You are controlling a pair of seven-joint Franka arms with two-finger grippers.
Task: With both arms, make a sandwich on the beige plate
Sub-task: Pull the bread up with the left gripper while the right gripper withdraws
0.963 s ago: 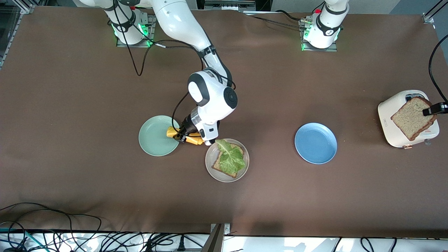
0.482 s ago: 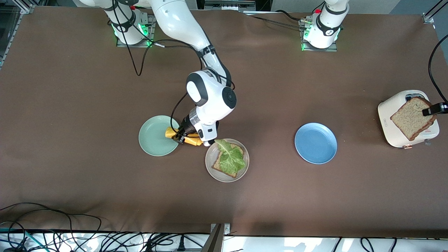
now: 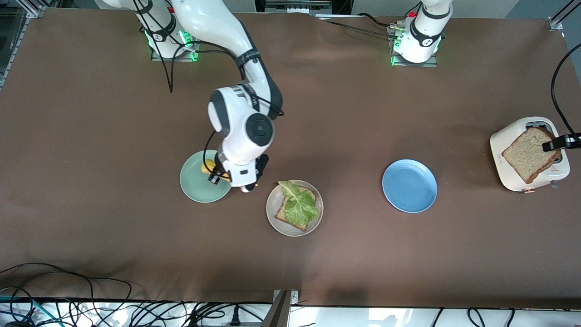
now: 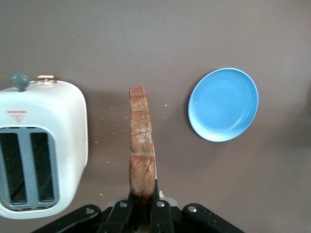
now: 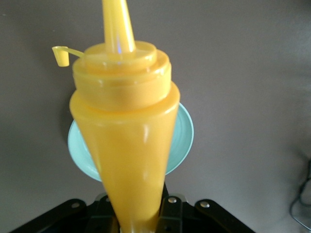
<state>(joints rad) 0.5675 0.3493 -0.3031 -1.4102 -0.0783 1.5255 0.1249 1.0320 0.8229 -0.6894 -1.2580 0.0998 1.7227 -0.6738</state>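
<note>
Nearest the front camera, mid-table: glossy beige plate (image 3: pixel 294 208) bearing a coarse brown bread slice (image 3: pixel 290 215) under crinkled lettuce (image 3: pixel 299 202). Just farther — mint green plate (image 3: pixel 204 176) beneath right gripper (image 3: pixel 229 178), clamped on a smooth yellow squeeze bottle (image 5: pixel 124 136). Blue plate (image 3: pixel 409 185) alongside. Over cream toaster (image 3: pixel 529 155) at the left arm's edge, left gripper (image 3: pixel 559 143) pinched on another slice (image 3: pixel 528 154), edge-on, long axis pointing away from the fingers.

No text can be read; the toaster (image 4: pixel 41 145) bears only a small red mark too tiny to make out.
</note>
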